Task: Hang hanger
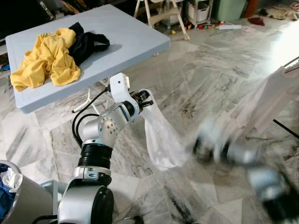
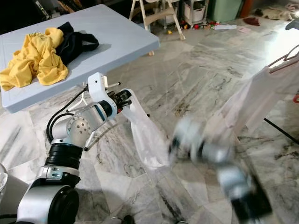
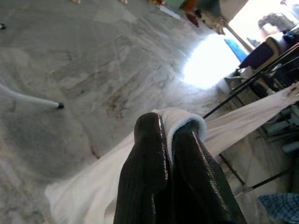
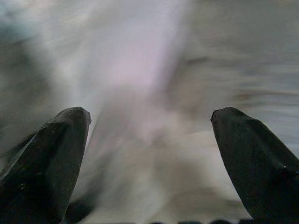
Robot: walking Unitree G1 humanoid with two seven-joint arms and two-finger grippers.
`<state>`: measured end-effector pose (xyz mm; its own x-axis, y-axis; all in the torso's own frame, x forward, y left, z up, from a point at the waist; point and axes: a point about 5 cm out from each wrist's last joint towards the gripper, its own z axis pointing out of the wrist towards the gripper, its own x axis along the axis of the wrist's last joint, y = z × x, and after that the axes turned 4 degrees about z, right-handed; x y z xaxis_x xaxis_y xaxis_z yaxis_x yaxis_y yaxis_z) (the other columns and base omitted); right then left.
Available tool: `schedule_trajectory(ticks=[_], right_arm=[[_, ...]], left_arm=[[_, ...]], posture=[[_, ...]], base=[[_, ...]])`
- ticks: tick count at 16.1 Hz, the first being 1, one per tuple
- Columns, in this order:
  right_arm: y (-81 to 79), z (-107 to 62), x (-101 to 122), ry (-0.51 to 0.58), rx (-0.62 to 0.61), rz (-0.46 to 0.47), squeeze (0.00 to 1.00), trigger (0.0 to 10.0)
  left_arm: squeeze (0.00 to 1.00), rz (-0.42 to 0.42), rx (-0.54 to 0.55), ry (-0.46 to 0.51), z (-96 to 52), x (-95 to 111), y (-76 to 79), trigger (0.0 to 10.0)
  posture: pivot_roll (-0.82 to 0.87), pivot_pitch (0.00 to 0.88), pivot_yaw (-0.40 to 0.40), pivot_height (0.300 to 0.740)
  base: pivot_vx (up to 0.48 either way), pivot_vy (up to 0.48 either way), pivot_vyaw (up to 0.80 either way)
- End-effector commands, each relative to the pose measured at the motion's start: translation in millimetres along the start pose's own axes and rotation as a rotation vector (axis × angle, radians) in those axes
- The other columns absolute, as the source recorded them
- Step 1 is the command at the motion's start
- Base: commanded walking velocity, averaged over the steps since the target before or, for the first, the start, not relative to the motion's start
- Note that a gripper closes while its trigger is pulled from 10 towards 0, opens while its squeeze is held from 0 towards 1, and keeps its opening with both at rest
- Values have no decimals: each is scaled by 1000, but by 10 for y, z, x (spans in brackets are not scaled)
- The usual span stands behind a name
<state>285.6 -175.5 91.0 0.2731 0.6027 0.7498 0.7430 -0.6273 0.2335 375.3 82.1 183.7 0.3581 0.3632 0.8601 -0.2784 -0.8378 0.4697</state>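
Note:
My left gripper (image 1: 143,99) is held out over the floor, shut on the top edge of a thin white garment (image 1: 161,135) that hangs limp below it. In the left wrist view the white hem (image 3: 183,118) is pinched between the black fingers (image 3: 149,154). To the right, my right arm (image 1: 233,151) is a motion blur beside the garment's lower end. In its wrist view the right gripper (image 4: 149,116) is open, with pale blurred cloth ahead. A pinkish hanger (image 2: 285,57) at the far right carries another white garment (image 2: 254,100).
A light blue table (image 1: 135,39) stands in front of me to the left with a yellow shirt (image 1: 49,58) and a dark garment (image 1: 86,44) on it. A basket (image 1: 18,198) of clothes sits at my lower left. A black rack leg (image 1: 286,129) crosses the marble floor at right.

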Motion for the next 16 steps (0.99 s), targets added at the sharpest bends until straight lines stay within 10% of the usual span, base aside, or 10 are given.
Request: schedule_trajectory(ticks=[1, 4, 5, 7, 8, 12, 14, 15, 16], right_arm=[[17, -8, 117, 44, 5, -12, 1000, 10000], [191, 59, 157, 132, -129, 284, 1000, 10000], [-184, -20, -50, 0, 182, 94, 1000, 10000], [-278, -65, -83, -19, 249, 16, 1000, 10000], [-123, 1, 112, 131, 110, 186, 1000, 10000], [-14, 8, 546, 425, -51, 260, 1000, 10000], [-71, 14, 583, 463, -80, 259, 455, 10000], [-135, 15, 626, 497, -72, 264, 0, 10000], [-145, 16, 629, 499, -71, 264, 0, 10000]], left_arm=[[0, 10, 39, 0, -10, -17, -71, 10000], [0, 1, 47, 65, -23, 43, -73, 10000], [0, 9, 65, 61, -24, 56, -107, 10000], [0, 12, 64, 62, -25, 63, -106, 10000], [0, 14, 61, 62, -26, 66, -107, 10000], [0, 67, -37, -31, -3, -145, 4, 10000], [0, 114, -91, -73, -18, -273, 62, 10000], [0, 113, -125, -82, -26, -310, 93, 10000], [0, 113, -124, -81, -25, -311, 92, 10000]], posture=[[-105, 117, 131, 740], [-111, 122, 124, 740], [-105, 122, 122, 740], [-108, 124, 122, 740], [-109, 123, 125, 740], [-109, 125, 129, 740], [-108, 125, 134, 740], [-107, 126, 139, 740], [-107, 126, 139, 740]], base=[[0, 0, 0], [0, 0, 0], [0, 0, 0], [0, 0, 0], [0, 0, 0], [0, 0, 0], [0, 0, 0], [0, 0, 0], [0, 0, 0]])
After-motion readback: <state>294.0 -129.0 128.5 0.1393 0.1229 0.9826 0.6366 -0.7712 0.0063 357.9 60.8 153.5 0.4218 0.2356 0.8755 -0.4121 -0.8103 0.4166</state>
